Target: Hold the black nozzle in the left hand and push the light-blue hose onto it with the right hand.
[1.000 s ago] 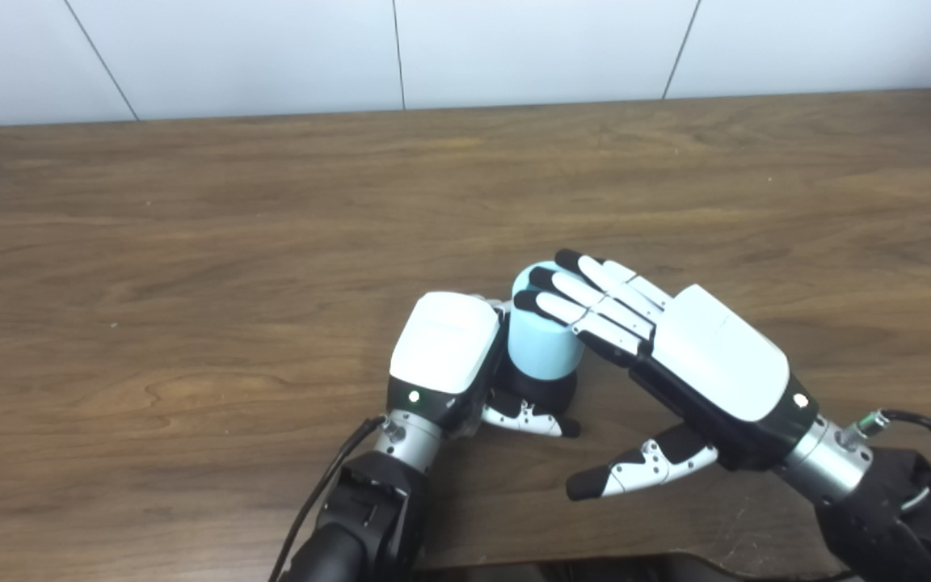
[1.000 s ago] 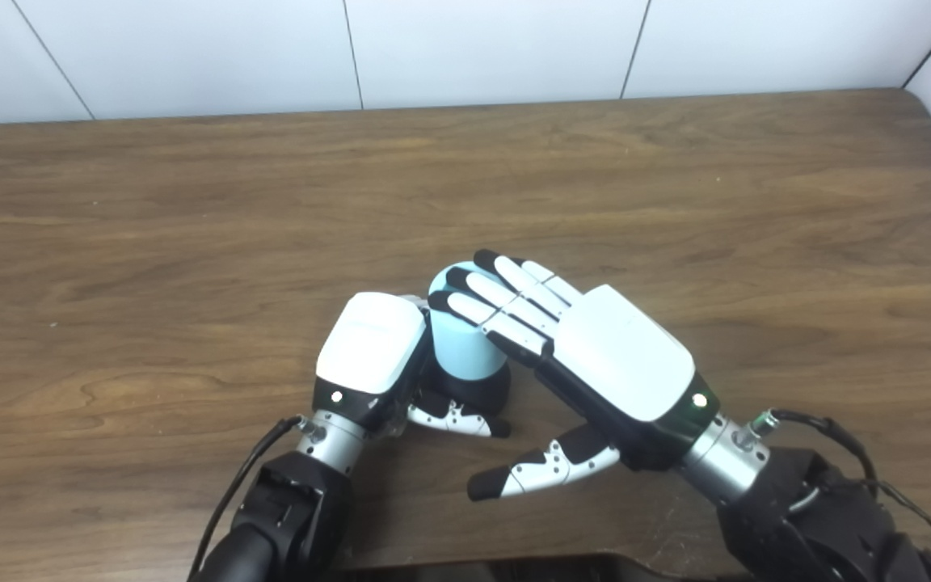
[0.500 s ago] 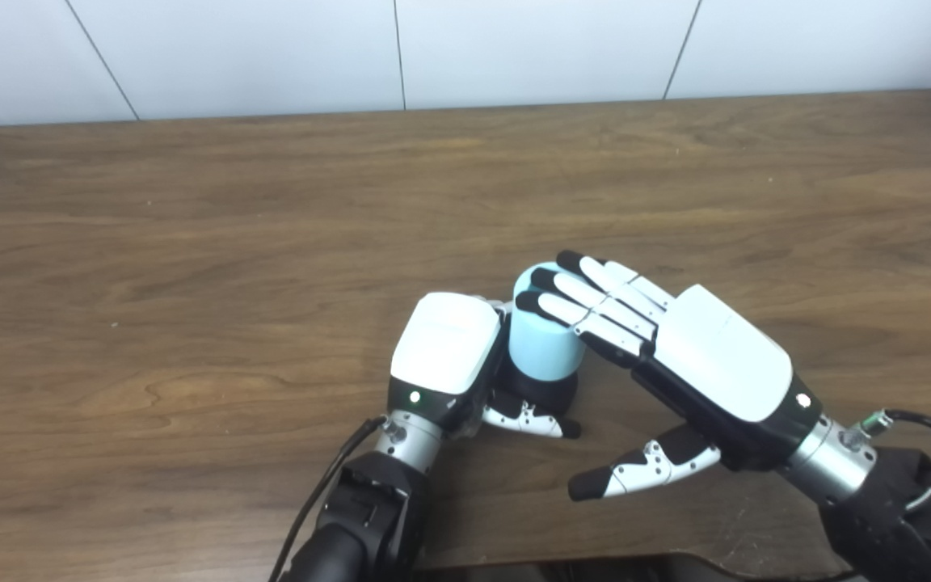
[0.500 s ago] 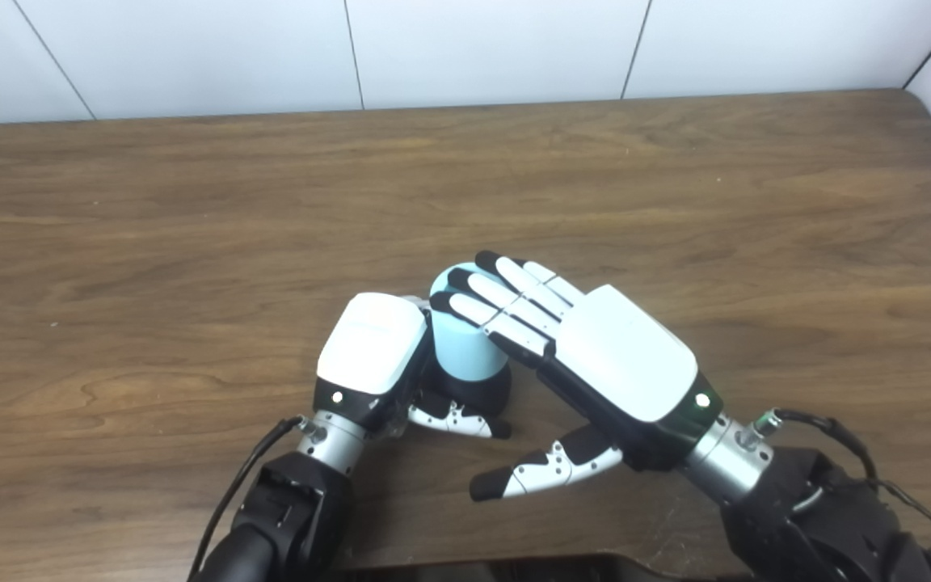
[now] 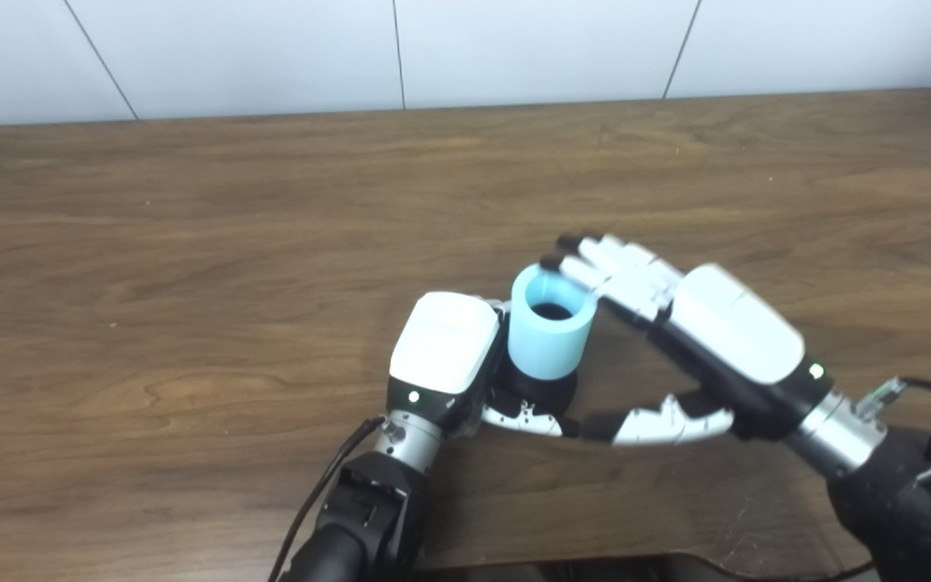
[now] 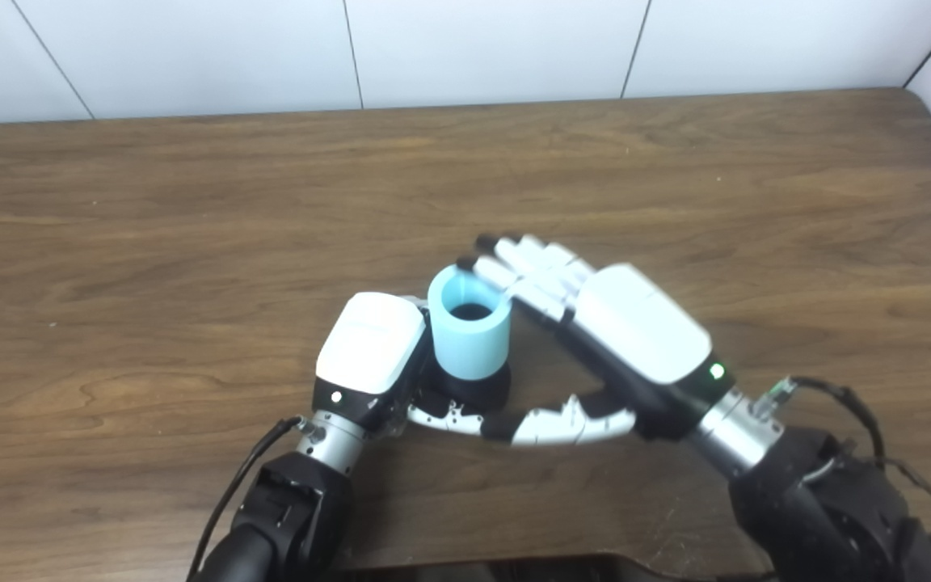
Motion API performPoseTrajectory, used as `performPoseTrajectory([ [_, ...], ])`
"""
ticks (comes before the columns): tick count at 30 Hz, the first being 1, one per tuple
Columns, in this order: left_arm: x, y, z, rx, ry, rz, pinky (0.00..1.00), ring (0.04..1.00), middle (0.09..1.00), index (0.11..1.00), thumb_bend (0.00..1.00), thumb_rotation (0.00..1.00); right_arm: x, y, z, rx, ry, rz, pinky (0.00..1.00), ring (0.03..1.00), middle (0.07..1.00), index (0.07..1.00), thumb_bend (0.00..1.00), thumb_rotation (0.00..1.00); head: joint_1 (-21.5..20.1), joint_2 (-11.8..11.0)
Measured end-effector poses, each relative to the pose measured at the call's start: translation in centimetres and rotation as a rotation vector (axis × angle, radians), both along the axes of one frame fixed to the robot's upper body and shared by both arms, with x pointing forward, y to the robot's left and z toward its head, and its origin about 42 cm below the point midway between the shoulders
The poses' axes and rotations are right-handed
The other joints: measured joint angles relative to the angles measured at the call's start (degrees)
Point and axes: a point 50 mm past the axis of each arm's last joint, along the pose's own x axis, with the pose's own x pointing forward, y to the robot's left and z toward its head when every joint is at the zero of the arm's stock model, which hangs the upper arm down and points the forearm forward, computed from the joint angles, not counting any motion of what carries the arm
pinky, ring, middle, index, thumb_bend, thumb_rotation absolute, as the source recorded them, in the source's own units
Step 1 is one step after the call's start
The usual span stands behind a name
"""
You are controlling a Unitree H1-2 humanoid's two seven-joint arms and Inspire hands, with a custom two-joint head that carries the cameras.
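The light-blue hose (image 5: 548, 333) is a short upright tube seated on the black nozzle (image 5: 545, 390), whose round base rests on the table; the hose's open top shows. My left hand (image 5: 445, 356) is shut on the nozzle from the left, its thumb wrapped round the base in front. My right hand (image 5: 692, 323) is open to the right of the hose, fingers extended just behind and beside its rim, thumb stretched toward the nozzle base. In the right eye view the hose (image 6: 469, 335) and both hands (image 6: 372, 356) (image 6: 619, 319) show alike.
The brown wooden table (image 5: 191, 242) stretches wide to the left and back. Its front edge runs just below my wrists. A white panelled wall (image 5: 465, 48) stands behind the table.
My right hand has lifted off the top of the hose and drawn back to the right, uncovering its open top. Its thumb has swung in toward the nozzle base. The left hand has not moved.
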Motion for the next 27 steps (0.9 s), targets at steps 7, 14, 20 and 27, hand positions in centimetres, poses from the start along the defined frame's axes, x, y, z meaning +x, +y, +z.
performPoseTrajectory([
  [7,0.0,-0.1,0.0,-0.003,-0.001,-0.001,0.42,0.492,0.409,0.503,0.52,0.00,0.4,0.1,1.0,0.091,-0.061,-0.034,0.97,1.000,1.000,0.974,0.49,1.00,0.00,-0.09],
  [14,0.0,-0.2,-0.1,-0.005,-0.002,0.002,0.42,0.487,0.404,0.505,0.52,0.00,0.8,-0.7,0.7,0.140,-0.064,-0.068,0.95,0.996,0.994,0.966,0.48,1.00,0.09,-0.35],
  [20,0.1,-0.3,-0.1,-0.012,0.004,0.008,0.51,0.573,0.473,0.506,0.52,0.00,1.1,-0.8,0.2,0.146,-0.044,-0.073,0.93,0.990,0.995,0.972,0.48,1.00,0.35,-0.61],
  [27,0.6,-0.6,0.8,-0.036,0.094,0.052,0.87,0.836,0.817,0.812,0.92,0.26,1.1,-0.8,0.2,0.143,-0.036,-0.072,0.91,0.977,0.984,0.967,0.47,1.00,0.00,-0.62],
])
